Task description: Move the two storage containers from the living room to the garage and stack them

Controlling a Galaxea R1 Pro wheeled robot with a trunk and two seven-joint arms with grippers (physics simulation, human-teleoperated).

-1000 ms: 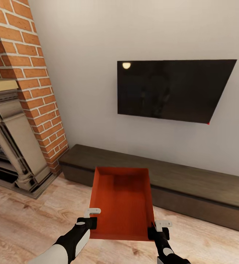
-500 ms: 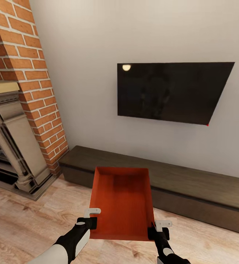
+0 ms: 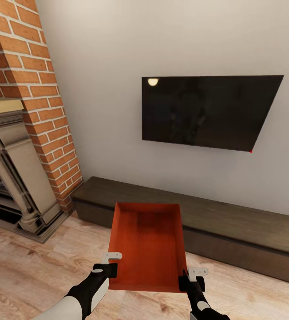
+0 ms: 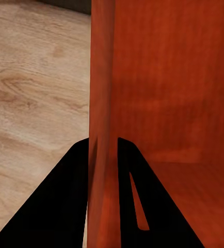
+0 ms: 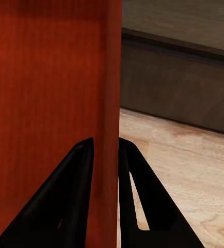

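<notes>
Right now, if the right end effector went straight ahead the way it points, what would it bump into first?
Probably the dark bench. The right end effector is clamped on the orange bin's side wall and points along it toward the bench, though depth is hard to judge.

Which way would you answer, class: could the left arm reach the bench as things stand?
Probably not: the left gripper is clamped on the bin, which lies between it and the bench.

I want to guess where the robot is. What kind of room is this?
Most likely a living room: there's a red-brick fireplace, a black screen on the wall, and a long low dark bench on a light wood floor.
</notes>
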